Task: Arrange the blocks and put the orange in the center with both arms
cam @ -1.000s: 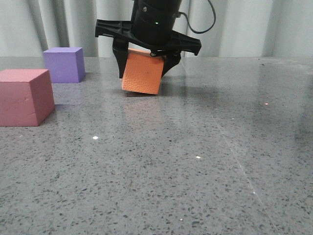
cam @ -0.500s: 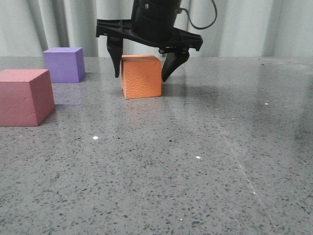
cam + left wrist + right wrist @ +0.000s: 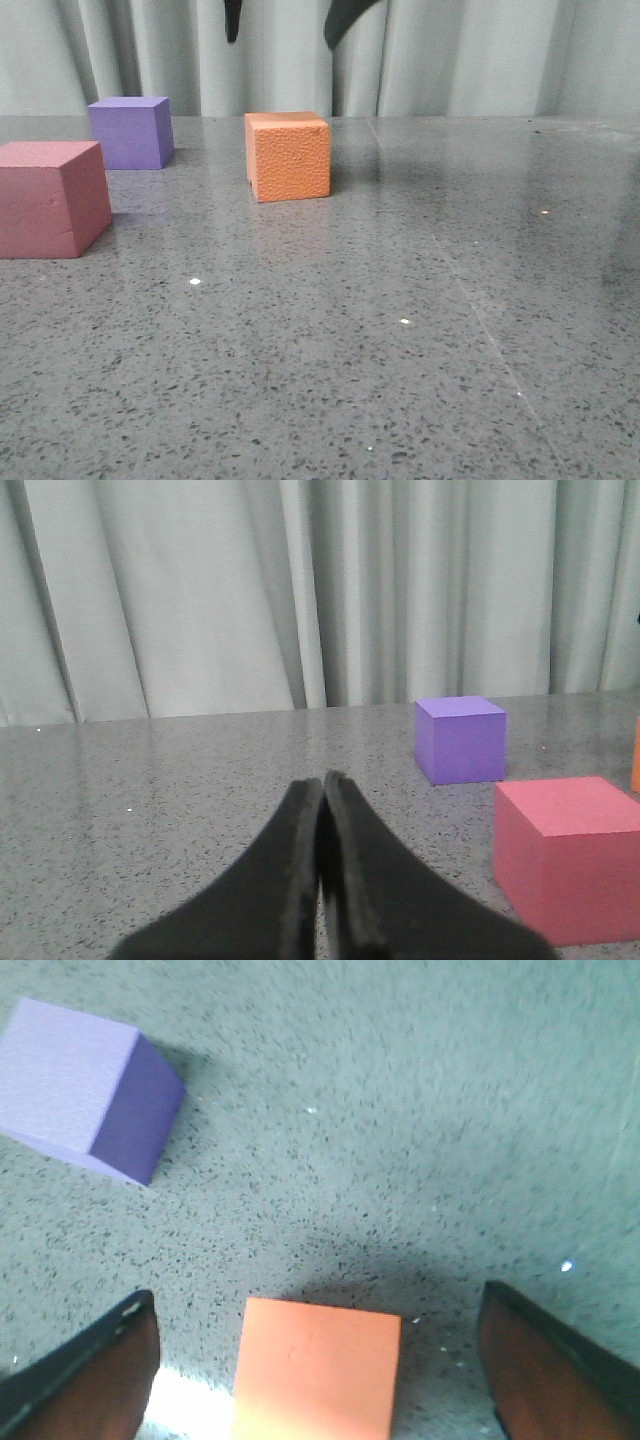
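Observation:
The orange cube (image 3: 288, 155) rests flat on the grey stone table (image 3: 400, 330), a little left of the middle and toward the back. High above it my right gripper (image 3: 281, 40) is open, with only its two dark fingertips (image 3: 232, 20) showing at the top edge. In the right wrist view the orange cube (image 3: 315, 1370) lies below the open gripper (image 3: 315, 1295), touching neither finger. The purple cube (image 3: 130, 132) stands at the back left, the pink-red cube (image 3: 50, 198) nearer at the left edge. My left gripper (image 3: 322, 780) is shut and empty, beside the pink-red cube (image 3: 570, 855) and the purple cube (image 3: 462, 740).
A pale pleated curtain (image 3: 480, 55) hangs behind the table's far edge. Bare speckled tabletop stretches from the orange cube to the right and toward the front. The purple cube (image 3: 85, 1090) is the nearest neighbour of the orange one, about a cube's width off.
My right gripper set the tilted orange cube flat on the table, opened, and rose straight up until only its fingertips show. The purple and pink-red cubes stayed put.

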